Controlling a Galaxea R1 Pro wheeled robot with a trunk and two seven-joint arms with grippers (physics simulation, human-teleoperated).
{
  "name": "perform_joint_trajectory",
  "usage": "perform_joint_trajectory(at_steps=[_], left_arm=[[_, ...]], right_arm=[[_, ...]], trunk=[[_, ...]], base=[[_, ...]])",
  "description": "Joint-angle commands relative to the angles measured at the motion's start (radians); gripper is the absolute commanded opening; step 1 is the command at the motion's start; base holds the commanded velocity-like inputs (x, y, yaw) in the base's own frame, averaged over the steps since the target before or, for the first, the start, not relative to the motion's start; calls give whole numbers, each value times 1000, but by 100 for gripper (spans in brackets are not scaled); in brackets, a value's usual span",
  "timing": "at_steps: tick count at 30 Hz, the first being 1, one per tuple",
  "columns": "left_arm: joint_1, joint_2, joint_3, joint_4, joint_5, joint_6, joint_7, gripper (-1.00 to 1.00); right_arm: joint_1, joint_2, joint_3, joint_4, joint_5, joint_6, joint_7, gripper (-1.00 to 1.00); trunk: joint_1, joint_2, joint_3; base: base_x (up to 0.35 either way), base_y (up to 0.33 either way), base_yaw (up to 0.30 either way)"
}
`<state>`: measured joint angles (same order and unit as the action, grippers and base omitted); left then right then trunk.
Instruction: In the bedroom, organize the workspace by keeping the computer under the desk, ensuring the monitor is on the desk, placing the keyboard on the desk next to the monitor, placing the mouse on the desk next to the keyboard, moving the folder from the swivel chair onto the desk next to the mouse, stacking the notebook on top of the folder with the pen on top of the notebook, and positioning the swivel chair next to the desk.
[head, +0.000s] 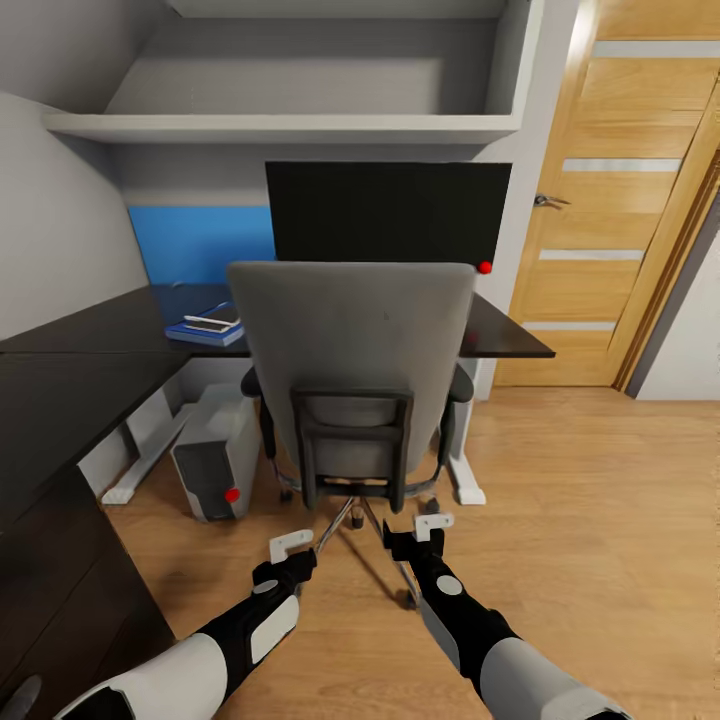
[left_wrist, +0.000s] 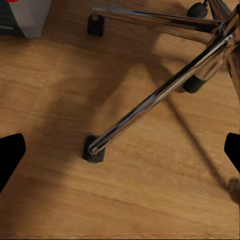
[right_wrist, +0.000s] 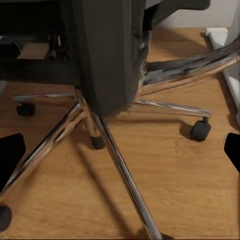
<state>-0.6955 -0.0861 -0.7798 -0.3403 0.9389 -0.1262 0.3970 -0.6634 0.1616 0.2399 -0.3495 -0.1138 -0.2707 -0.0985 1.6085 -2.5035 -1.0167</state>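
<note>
I take the desk (head: 70, 390) as the landmark: a black L-shaped top with a blue back panel, one wing running along the wall ahead of me and the other coming back along my left.

The monitor (head: 388, 212) stands on the far wing of the desk, its screen facing me, a red light at a lower corner.

The swivel chair (head: 350, 350) is drawn up to the desk's front edge, directly before the monitor, with its backrest turned toward me. Its metal star base (left_wrist: 150, 102) spreads over the wood floor beneath the chair.

The computer (head: 217, 450) sits on the floor under the desk, just beside the chair and toward the corner of the L.

The folder (head: 200, 333) lies on the desk top near the blue panel, with the notebook (head: 213, 322) stacked on it. I cannot make out a pen, keyboard or mouse.

Left gripper (head: 293, 549): jaws apart, holding nothing, hovering low over one chair leg. Right gripper (head: 428, 530): jaws apart, holding nothing, also low behind the chair.

Governing relation: the chair lies straight ahead of both grippers, between them and the desk, its backrest broadside to me. Both arms are about equally near. In my judgement, any remaining push runs forward toward the desk.
</note>
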Motion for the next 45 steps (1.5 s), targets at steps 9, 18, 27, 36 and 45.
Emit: perform_joint_trajectory(at_steps=[9, 18, 27, 36, 45], left_arm=[[-1, 6, -9, 0, 11, -8, 9, 100], [-1, 6, -5, -2, 13, -8, 7, 100], [-1, 7, -3, -5, 15, -7, 14, 100], [-1, 8, 8, -7, 16, -7, 15, 100], [-1, 3, 38, 0, 19, -5, 11, 100]], right_arm=[[-1, 1, 10, 0, -12, -4, -6, 100], [-1, 1, 10, 1, -12, -4, -6, 100], [-1, 1, 9, 0, -12, -4, -7, 100], [-1, 0, 9, -1, -12, -4, -7, 100], [-1, -2, 7, 29, -10, -34, -8, 100]], trunk=[[-2, 0, 11], [-6, 2, 46], [-24, 31, 77], [-58, 94, 106], [-93, 157, 134]], base=[[-335, 0, 0], [-315, 0, 0], [-56, 0, 0], [-1, 0, 0], [-227, 0, 0]])
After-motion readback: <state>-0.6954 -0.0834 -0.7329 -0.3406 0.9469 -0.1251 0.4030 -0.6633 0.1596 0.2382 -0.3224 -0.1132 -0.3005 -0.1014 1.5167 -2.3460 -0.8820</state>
